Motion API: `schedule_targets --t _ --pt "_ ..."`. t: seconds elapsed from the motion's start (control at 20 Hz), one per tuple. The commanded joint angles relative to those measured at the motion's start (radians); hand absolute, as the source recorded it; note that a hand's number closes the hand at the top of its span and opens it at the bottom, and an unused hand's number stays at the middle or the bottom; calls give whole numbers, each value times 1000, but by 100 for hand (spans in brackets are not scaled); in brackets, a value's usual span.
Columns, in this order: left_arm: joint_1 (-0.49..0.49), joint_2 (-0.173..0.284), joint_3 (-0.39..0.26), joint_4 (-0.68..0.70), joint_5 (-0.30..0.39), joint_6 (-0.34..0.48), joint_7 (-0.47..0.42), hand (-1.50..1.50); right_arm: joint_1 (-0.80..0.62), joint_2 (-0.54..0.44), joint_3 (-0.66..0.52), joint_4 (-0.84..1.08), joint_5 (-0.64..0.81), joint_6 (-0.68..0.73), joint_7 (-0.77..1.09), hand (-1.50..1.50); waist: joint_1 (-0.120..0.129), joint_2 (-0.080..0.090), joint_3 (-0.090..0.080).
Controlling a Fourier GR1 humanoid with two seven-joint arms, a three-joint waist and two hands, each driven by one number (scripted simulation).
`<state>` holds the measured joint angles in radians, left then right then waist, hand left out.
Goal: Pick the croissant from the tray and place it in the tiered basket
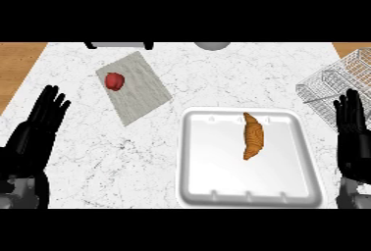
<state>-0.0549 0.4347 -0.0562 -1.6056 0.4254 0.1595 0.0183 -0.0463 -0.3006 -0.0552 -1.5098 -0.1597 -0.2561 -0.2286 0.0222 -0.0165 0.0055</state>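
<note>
Black fingers are seen extended on the right hand (353, 135), which is held upright at the right edge of the head view with the fingers straight and slightly spread. Nothing is held by it and nothing is touched. Its fingertips are seen in front of the tiered basket (337, 78), a white wire structure at the upper right corner of the counter; whether the two touch cannot be told.

The left hand (36, 130) is noted at the left edge, likewise open, fingers straight and fanned upward, with nothing grasped. It is set well apart from every object on the counter.

Between the two hands, nearer the right one, a white tray (210, 186) is laid flat on the marble counter (109, 166). The croissant (252, 136) is found inside this tray, in its right half, lying lengthwise with one tip toward the far rim. It is untouched by either hand and remains apart from the basket.

Further out, toward the upper left, a grey cloth (145, 95) is spread at an angle on the counter. A small red object (115, 81) is rested near its left corner; its kind cannot be determined. At the far edge, a grey rounded object (212, 45) is partly visible.
</note>
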Motion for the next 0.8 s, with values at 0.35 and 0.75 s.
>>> schedule_targets --t 0.35,0.75 --pt "-9 100 -35 46 -240 86 7 0 131 113 -111 165 48 -321 172 150 -62 64 -16" --pt "-84 46 -99 166 -360 130 44 0 260 249 115 -167 292 -686 428 -150 -42 16 -9"
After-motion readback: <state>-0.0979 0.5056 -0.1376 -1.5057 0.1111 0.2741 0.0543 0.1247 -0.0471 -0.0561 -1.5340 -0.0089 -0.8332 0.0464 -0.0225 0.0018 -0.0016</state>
